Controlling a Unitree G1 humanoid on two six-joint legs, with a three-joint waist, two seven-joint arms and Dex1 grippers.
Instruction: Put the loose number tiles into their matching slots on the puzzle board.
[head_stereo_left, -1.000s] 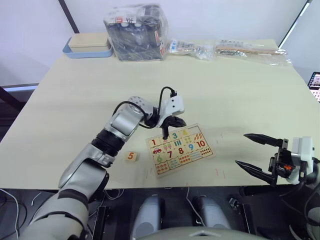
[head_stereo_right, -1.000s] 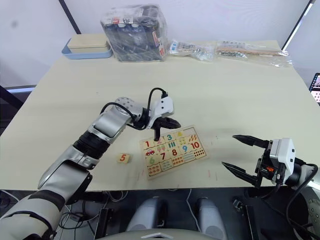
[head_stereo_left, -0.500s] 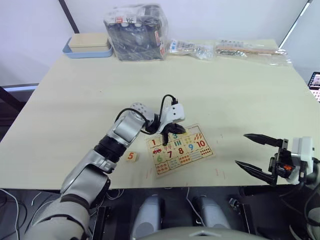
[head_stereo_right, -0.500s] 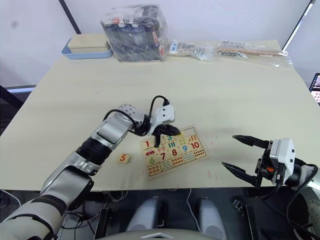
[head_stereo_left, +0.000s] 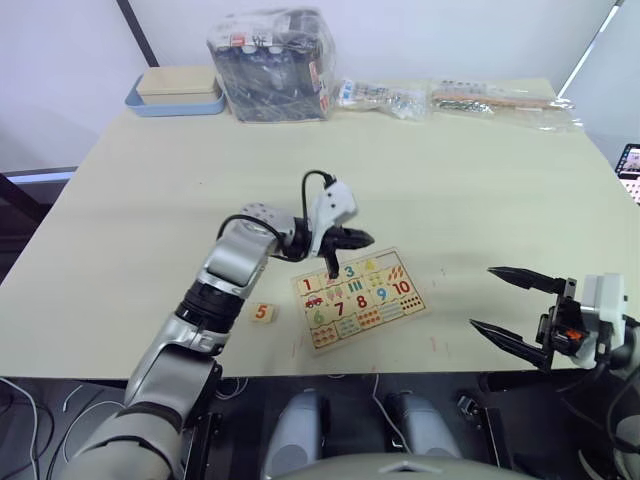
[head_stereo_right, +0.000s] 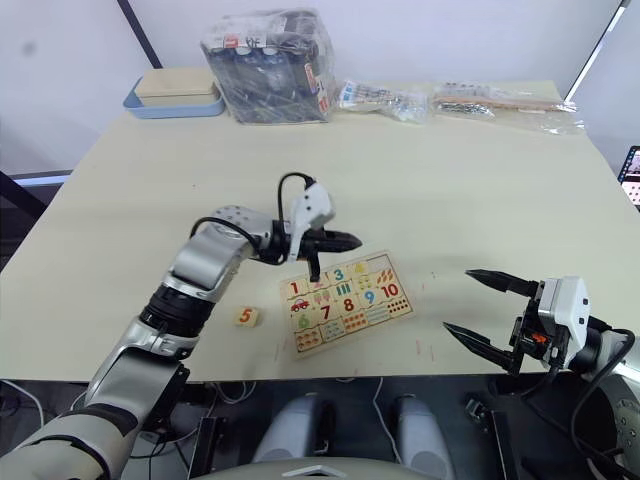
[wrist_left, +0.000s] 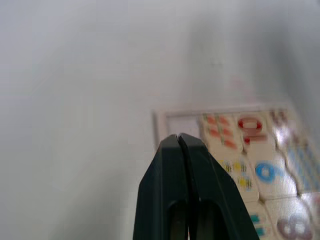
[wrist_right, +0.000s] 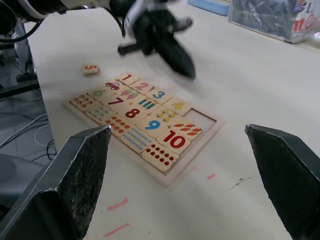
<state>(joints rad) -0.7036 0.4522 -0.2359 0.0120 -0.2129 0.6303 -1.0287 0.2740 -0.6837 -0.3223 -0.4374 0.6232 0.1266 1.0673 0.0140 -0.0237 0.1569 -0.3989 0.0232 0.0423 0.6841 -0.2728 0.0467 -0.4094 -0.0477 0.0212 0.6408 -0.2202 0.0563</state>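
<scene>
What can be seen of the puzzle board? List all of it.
The puzzle board is a flat rectangular tray of light wood with a raised rim, lying askew on the table near its front edge. Its top row holds numerals 1 to 4, with one bare slot at the row's end; the numeral row below reads 6 to 10, and picture and dot tiles fill the other rows. The left gripper, shut, hangs over the top row. The loose 5 tile lies on the table beside the board, apart from it.

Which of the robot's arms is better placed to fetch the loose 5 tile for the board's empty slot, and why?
Probably the left. The 5 tile lies on the table left of the puzzle board, on the same side as the left gripper above the board. The right gripper waits open, far right of the board.
</scene>
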